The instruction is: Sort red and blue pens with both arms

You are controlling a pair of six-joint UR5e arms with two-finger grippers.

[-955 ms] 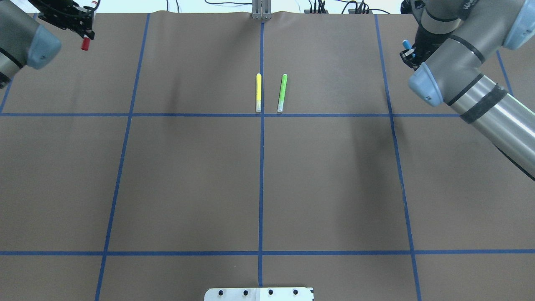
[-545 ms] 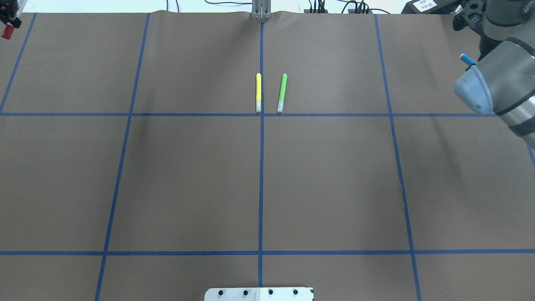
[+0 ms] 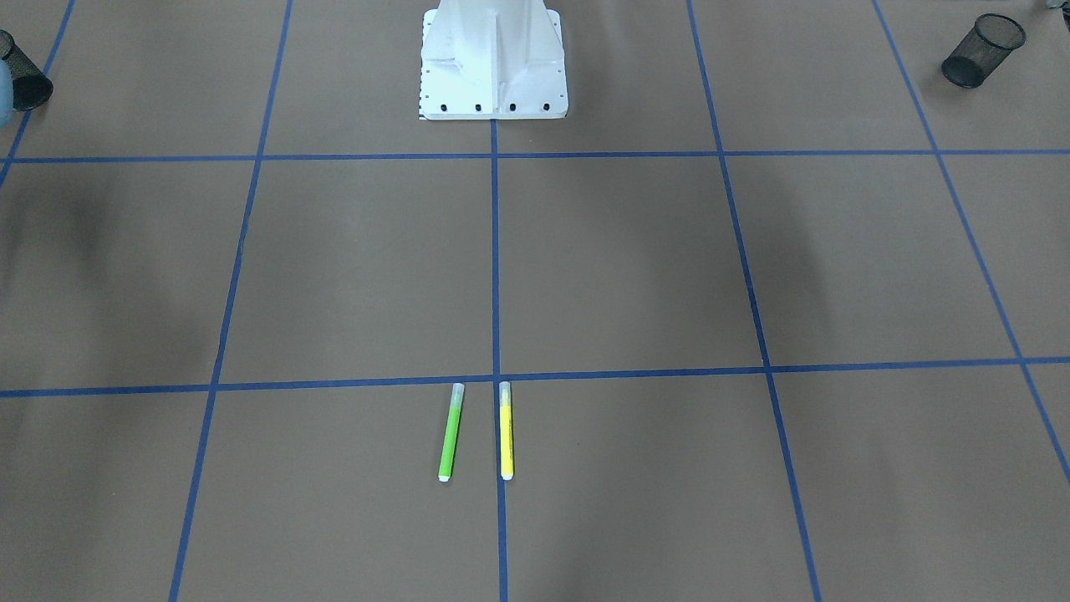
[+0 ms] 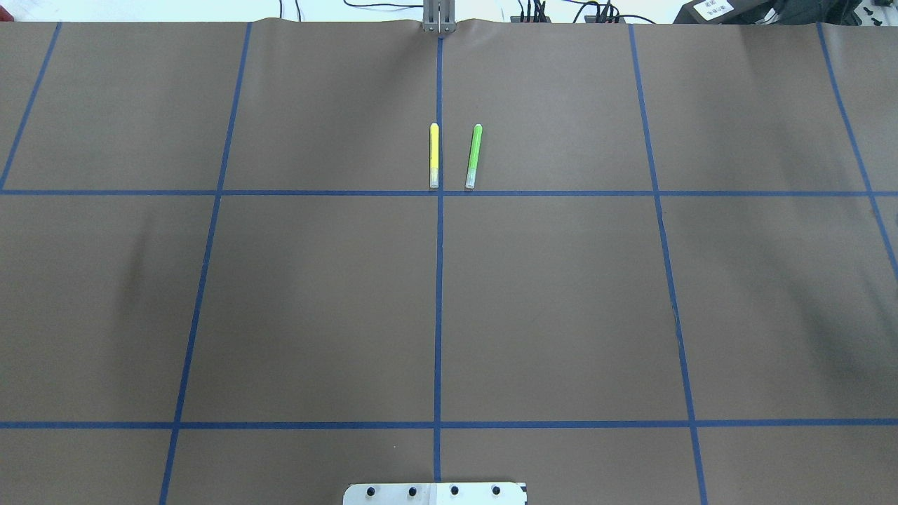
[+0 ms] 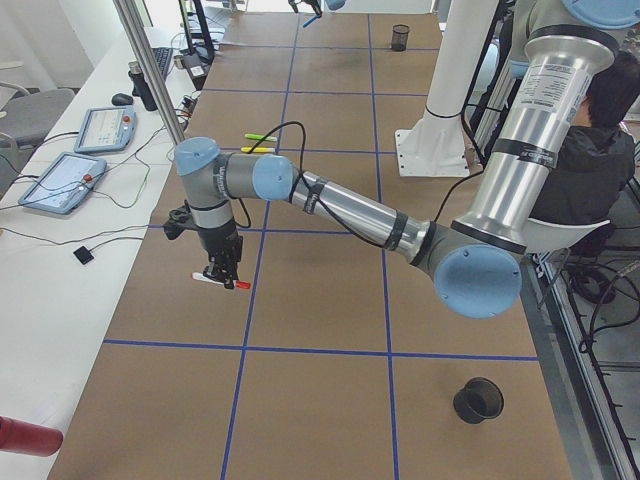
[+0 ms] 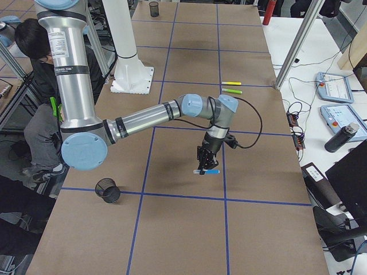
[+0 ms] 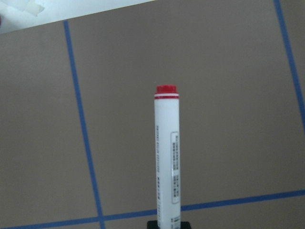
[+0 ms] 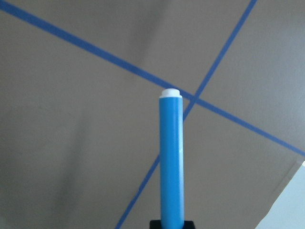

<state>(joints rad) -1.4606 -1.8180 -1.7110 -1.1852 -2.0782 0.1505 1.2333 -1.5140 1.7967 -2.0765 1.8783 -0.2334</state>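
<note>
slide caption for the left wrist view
White marker with red end, held over the brown table gridded in blue tape.

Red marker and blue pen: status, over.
Left end effector shut on red marker, held aloft. Right end effector shut on blue pen, likewise aloft. Green pen and yellow pen lie side by side, away from both.

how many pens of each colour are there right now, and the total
red marker: 1
blue pen: 1
green pen: 1
yellow pen: 1
total: 4
</note>
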